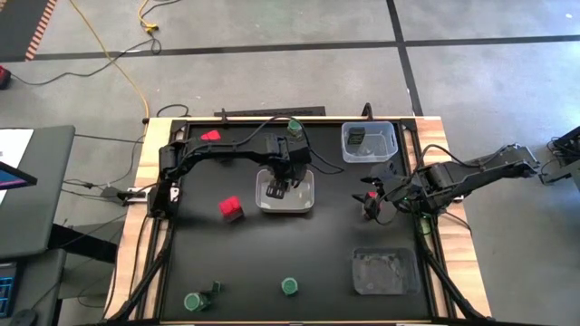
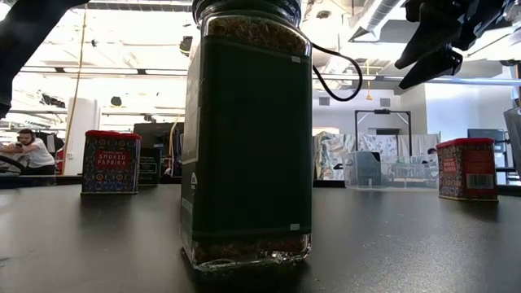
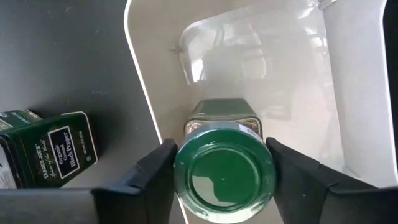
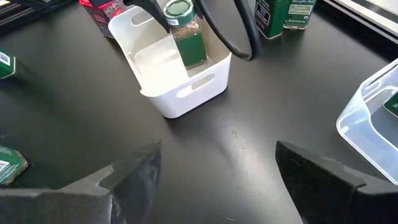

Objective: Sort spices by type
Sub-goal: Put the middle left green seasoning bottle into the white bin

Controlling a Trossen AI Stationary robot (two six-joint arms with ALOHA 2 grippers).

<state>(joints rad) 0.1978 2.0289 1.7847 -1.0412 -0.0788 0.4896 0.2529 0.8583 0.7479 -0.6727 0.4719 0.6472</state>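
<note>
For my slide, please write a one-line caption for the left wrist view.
Left pincer around a green-lidded jar over the white bin, a dark pepper tin lying beside it.

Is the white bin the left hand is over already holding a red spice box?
No: in the right wrist view the white bin holds only the green-lidded jar in the left hand.

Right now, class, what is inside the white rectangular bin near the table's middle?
One green-lidded spice jar stands upright in the white rectangular bin, between the left gripper jaws. The floor under the jar is hidden.
</note>
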